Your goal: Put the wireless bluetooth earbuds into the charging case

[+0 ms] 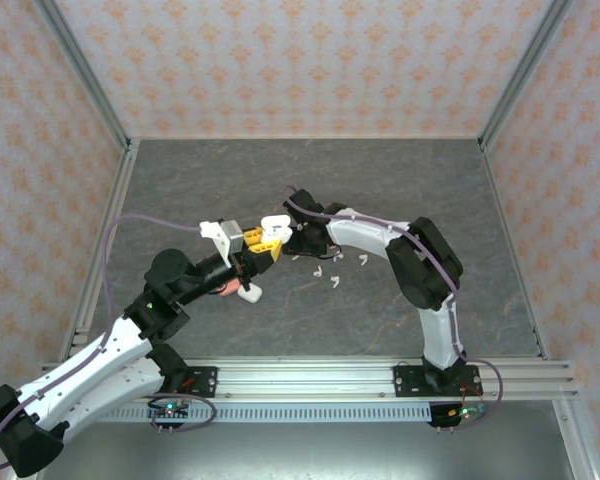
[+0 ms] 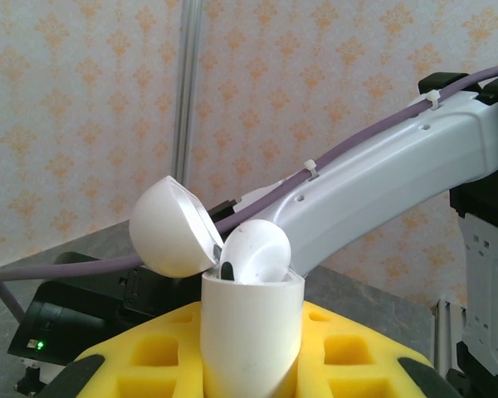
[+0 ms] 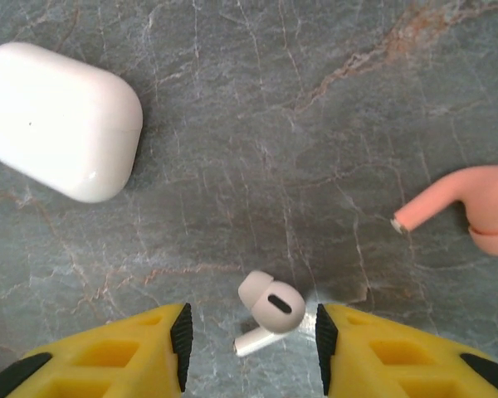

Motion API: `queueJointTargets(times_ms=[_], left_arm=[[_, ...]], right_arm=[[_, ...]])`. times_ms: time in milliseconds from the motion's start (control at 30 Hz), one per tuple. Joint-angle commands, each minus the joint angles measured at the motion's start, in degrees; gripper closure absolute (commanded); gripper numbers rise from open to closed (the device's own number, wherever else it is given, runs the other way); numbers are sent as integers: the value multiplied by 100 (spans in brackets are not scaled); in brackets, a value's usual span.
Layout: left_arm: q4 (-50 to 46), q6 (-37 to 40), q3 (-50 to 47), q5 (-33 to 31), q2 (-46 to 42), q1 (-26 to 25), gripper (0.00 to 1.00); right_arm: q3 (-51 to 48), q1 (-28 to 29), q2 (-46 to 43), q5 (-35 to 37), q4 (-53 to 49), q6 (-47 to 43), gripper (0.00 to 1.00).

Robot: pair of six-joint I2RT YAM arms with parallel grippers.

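My left gripper (image 2: 251,356) is shut on a white charging case (image 2: 251,332) held upright, its lid (image 2: 168,228) swung open to the left. One white earbud (image 2: 256,249) sits in the case mouth with its head sticking out. My right gripper (image 3: 253,336) is open and low over the table, its yellow fingers (image 3: 149,356) on either side of a white earbud (image 3: 270,311) lying there, apart from both pads. From above, the left gripper (image 1: 263,243) and right gripper (image 1: 298,240) are close together mid-table, with the held case (image 1: 275,224) between them.
A closed white case (image 3: 58,120) lies at the upper left of the right wrist view, and a salmon-pink earbud (image 3: 465,207) at its right edge. Loose white earbuds (image 1: 336,281) are scattered near the right gripper. The same white case (image 1: 251,293) lies beside the left arm.
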Motion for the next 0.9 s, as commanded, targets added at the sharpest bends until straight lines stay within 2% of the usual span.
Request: queueJointTargets(times_ms=[0, 333, 867], left_arm=[[54, 75, -26, -107, -120, -48, 100], [-32, 66, -28, -154, -191, -52, 100], [-182, 80, -46, -252, -289, -52, 100]], right_arm=[[256, 113, 203, 329, -416, -215, 54], [508, 239, 539, 425, -902, -410, 54], [377, 248, 282, 715, -1265, -683, 68]])
